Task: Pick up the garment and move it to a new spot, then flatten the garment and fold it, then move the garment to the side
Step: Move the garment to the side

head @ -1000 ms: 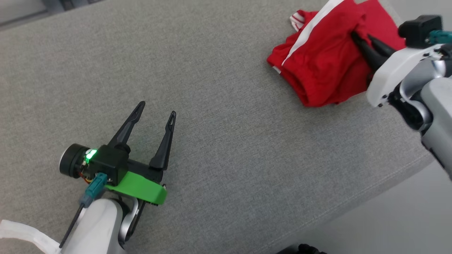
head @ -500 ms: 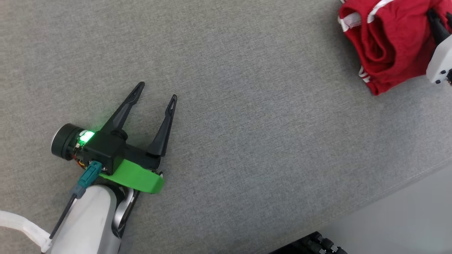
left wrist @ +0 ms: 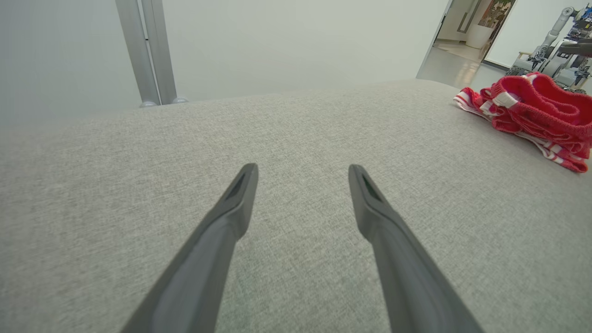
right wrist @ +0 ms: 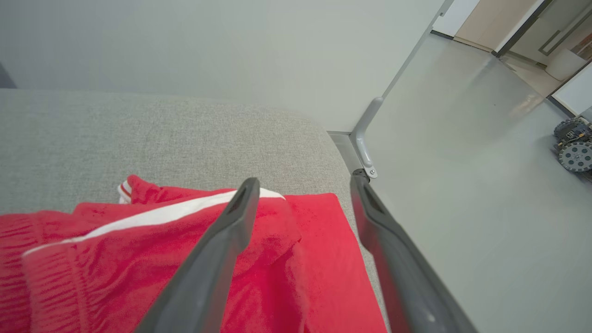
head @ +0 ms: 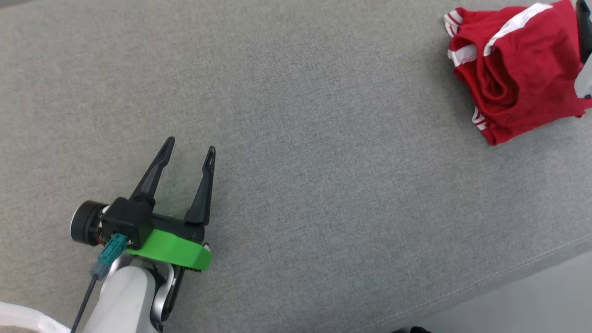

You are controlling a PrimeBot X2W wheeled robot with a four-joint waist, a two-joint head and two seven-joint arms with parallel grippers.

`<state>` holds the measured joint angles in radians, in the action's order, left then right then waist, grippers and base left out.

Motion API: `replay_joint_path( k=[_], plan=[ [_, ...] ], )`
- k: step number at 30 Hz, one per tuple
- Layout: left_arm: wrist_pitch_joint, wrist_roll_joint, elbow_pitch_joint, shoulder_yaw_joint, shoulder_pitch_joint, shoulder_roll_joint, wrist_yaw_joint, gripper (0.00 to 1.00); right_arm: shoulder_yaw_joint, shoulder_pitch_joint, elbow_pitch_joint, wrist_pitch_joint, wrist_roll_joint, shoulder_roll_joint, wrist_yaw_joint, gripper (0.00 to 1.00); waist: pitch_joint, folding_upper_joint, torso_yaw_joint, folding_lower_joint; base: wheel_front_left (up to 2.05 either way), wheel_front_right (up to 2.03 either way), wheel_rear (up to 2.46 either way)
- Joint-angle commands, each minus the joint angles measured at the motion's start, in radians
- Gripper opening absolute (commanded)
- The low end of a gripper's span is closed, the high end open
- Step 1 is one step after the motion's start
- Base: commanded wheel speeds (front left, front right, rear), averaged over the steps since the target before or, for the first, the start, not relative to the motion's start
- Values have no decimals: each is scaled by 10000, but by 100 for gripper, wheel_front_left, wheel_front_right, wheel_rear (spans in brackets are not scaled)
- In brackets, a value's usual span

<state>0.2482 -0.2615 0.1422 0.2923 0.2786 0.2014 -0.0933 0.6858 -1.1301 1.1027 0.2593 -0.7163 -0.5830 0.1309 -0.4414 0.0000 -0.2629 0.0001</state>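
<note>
The red garment [head: 518, 69] lies bunched near the grey desk's [head: 323, 138] right corner. The right gripper [right wrist: 303, 180] is over it, jaws spread and empty. The left gripper's [head: 190, 144] jaws are also spread and empty.

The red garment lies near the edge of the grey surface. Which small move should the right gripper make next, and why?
Probably lift the right gripper straight up and away. Its jaws stand open above the garment, gripping nothing, and the garment lies in a folded heap near the edge of the surface, so there seems nothing left to hold.
</note>
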Motion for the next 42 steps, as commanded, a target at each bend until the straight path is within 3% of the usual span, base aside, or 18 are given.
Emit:
replay_joint_path(
  k=[1,11,14,23,32,42],
  plan=[
    [80,-122,63,-131,-302,-35,108,100,-194,311,-402,52,81,-71,-2,100,1503,0,364,-1,0,0,0],
    [169,-689,-115,-1354,-1767,-15,570,100,-2023,3223,-3393,59,867,270,-2,100,3719,0,1009,-1,0,0,0],
    [172,-1094,-158,-1664,-2316,-187,498,100,-2849,4332,-4259,60,1220,500,-2,100,4134,0,1200,-1,0,0,0],
    [174,-1300,164,-2291,-3014,-433,290,100,-5286,7957,-7479,55,2089,1897,0,100,4470,0,1778,-1,0,0,0],
    [176,-329,794,-3146,-3043,-1041,167,100,-5946,9619,-8178,56,3058,3255,0,100,4439,0,2064,-1,0,0,0],
    [169,450,1341,-3417,-2624,-1355,-65,100,-5662,10091,-8435,56,3690,3748,-2,100,4396,0,2146,-1,0,0,0]
  ],
)
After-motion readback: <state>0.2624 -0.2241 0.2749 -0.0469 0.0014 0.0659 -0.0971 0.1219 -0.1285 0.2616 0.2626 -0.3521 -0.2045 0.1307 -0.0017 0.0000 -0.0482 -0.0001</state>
